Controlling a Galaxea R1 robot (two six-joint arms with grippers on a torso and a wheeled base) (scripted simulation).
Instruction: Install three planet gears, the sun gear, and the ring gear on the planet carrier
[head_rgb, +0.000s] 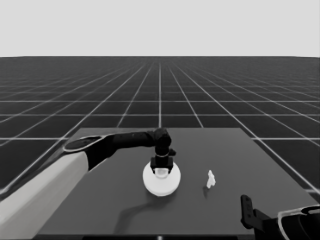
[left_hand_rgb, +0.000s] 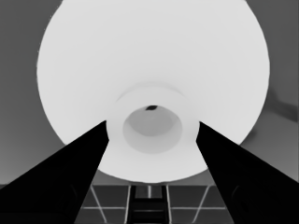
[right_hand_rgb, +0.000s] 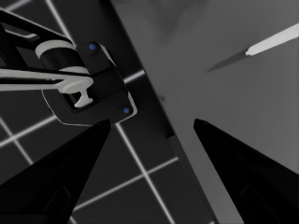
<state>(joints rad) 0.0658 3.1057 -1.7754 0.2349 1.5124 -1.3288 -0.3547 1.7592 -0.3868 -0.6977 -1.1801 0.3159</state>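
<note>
We have the left end effector down over the centre of the desk, its fingers standing either side of the raised hub of the larger round part, the ring gear. In the left wrist view the two fingers flank the hub and lie right against its sides, so we judge them closed on it, though actual contact is hard to confirm. No gears and no smaller round part show anywhere on the desk; we take it that they sit hidden beneath the larger round part, which would make this the last step, seating the ring gear over the stack.

The thin white piece stands apart at about three o'clock from the larger round part, untouched. Our right end effector waits at the desk's near right corner, at roughly five o'clock, fingers spread and holding nothing.

The next move, as we judge it, calls for checking that the larger round part rests flat and level, then opening the left fingers and lifting straight up, so the hub is not dragged sideways.
</note>
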